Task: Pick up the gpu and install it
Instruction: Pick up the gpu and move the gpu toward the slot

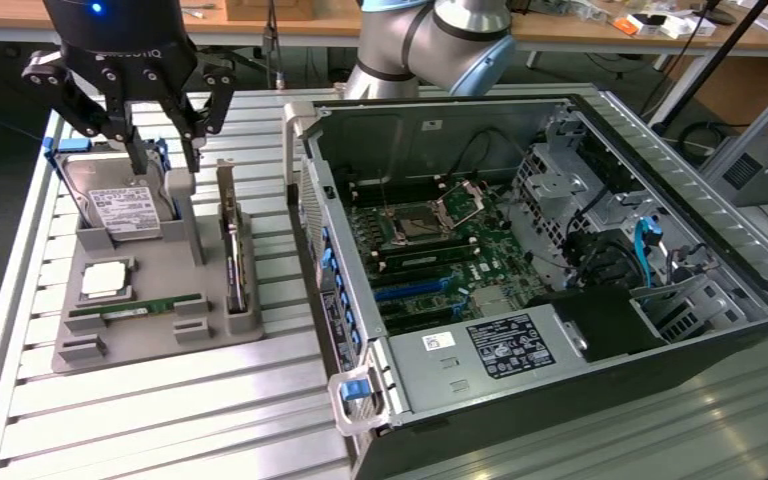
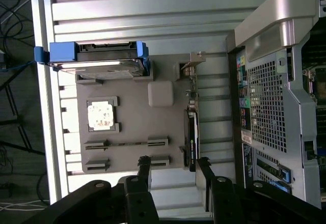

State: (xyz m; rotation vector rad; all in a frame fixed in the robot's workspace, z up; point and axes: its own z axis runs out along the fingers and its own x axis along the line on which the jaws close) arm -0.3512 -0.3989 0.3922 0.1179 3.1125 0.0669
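The tool (image 1: 155, 145), jaws apart and empty, hangs over the tray (image 1: 137, 345). The gpu (image 1: 233, 255) stands on edge at its 5 o'clock, seemingly slotted for gripping.

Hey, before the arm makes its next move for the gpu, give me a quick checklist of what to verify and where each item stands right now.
1. Gripper open and empty: ok, the jaws are spread with nothing between them.
2. gpu standing on edge in the grey holder: ok.
3. Gripper down on the gpu: not ok, it hangs above the holder near the hard drive and touches nothing.
4. Computer case side open: ok, the motherboard is exposed.
5. Blue expansion slot free: ok, no card appears to sit in it.
6. gpu connector edge facing the right way: cannot tell.
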